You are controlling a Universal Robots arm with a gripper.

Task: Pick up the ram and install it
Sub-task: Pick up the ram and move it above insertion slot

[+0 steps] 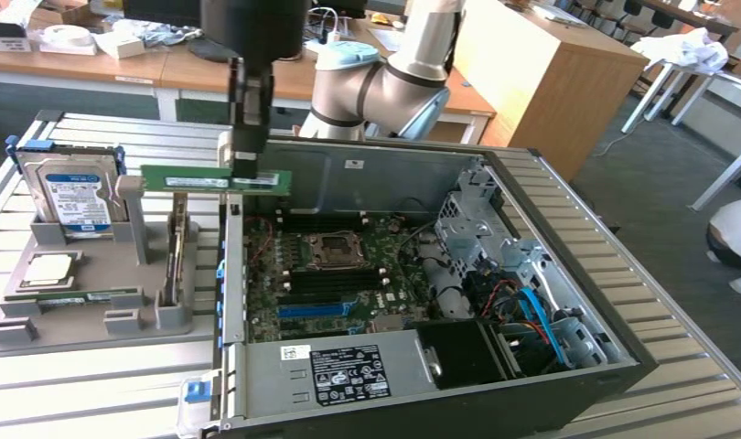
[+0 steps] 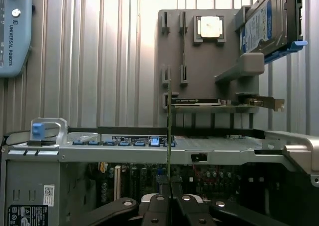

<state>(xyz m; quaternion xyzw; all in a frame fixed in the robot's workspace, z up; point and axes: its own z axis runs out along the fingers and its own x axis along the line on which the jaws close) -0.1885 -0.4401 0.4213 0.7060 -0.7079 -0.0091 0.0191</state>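
Ribbed metal table (image 1: 681, 311), open computer case (image 1: 346, 178).
My claw (image 1: 246, 174) pinches the ram (image 1: 181, 176) nearer one end, holding it level above the case's edge, just beside the grey holder (image 1: 90, 265).

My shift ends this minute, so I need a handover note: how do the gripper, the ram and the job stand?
Gripper: shut on the ram.
Ram: held level in the air over the side wall of the open computer case, between the grey parts holder and the motherboard.
Done: ram picked up, clear of holder and case.
Left: ram not yet seated in the motherboard.
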